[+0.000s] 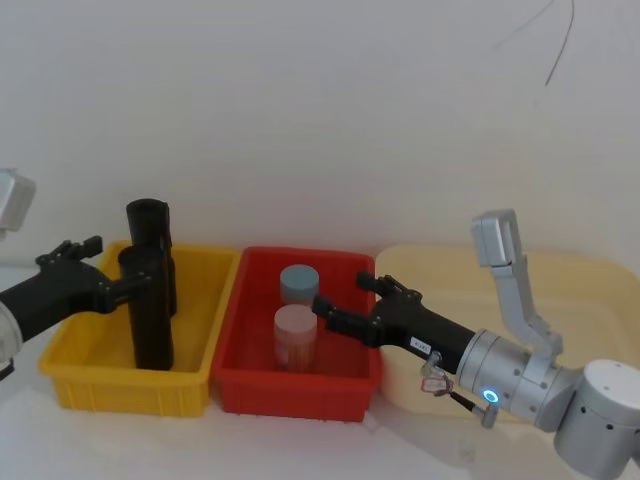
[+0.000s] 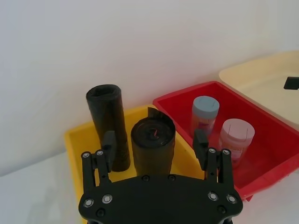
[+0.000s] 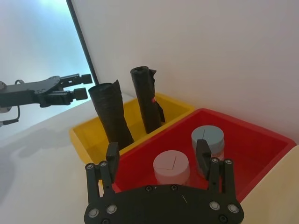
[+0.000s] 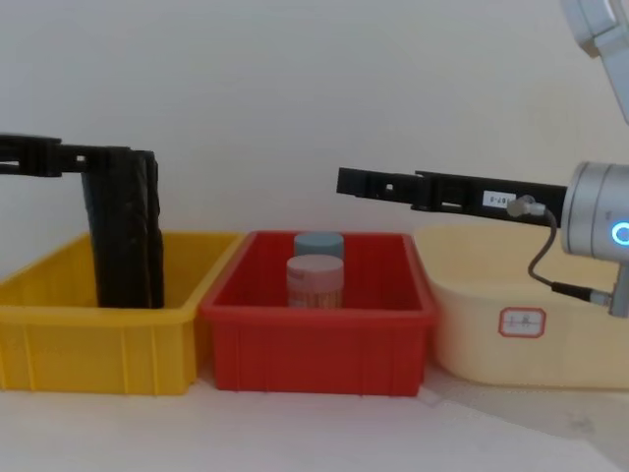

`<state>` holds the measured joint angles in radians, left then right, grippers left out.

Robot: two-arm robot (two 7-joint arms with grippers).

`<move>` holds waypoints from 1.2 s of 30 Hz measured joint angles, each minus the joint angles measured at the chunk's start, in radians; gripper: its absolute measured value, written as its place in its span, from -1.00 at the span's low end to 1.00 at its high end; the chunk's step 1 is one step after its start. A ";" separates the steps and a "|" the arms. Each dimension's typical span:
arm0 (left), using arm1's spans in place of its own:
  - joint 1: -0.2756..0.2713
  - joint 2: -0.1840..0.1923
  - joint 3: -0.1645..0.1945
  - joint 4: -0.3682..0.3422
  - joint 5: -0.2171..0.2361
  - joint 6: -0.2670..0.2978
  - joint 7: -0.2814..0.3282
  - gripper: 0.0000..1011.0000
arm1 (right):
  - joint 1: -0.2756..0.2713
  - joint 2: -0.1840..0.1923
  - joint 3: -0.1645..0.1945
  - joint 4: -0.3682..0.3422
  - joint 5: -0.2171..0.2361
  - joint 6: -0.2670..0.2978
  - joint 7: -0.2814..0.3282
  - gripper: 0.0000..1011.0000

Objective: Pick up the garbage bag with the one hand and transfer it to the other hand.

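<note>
While the left gripper (image 2: 155,140) has its jaws spread wide, the garbage bag (image 2: 152,161) stands upright just ahead of the gap between them, with a slim space showing on each side, so nothing is clamped. A second roll (image 2: 107,126), also upright, sits just outside one finger (image 2: 110,145), and both rolls are in the yellow bin (image 1: 70,385). The right gripper (image 1: 343,292) hangs over the red bin (image 1: 290,392) with its jaws wide too, holding nothing. The pink-lidded jar (image 3: 171,164) lies below the gap, and the blue-lidded jar (image 3: 207,138) is just past one fingertip. A white label (image 4: 496,200) is stuck on this gripper behind the jaws, with dark print too small to read. A blue ring light (image 1: 490,395) glows on its wrist. The jars carry printed labels that cannot be read. The cream tub (image 4: 472,324), behind these jaws, wears a red-bordered sticker (image 4: 521,322), its text illegible. All three containers sit on the bench (image 1: 300,445).
</note>
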<state>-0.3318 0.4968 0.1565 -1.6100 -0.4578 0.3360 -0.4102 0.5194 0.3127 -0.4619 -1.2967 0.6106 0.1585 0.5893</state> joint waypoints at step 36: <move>-0.176 -0.044 0.137 0.255 0.024 -0.025 -0.056 0.98 | -0.007 0.018 -0.009 0.033 0.042 -0.004 -0.020 0.98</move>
<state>-0.5073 0.4527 0.2931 -1.3553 -0.4338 0.3107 -0.4665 0.5123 0.3308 -0.4712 -1.2636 0.6522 0.1545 0.5690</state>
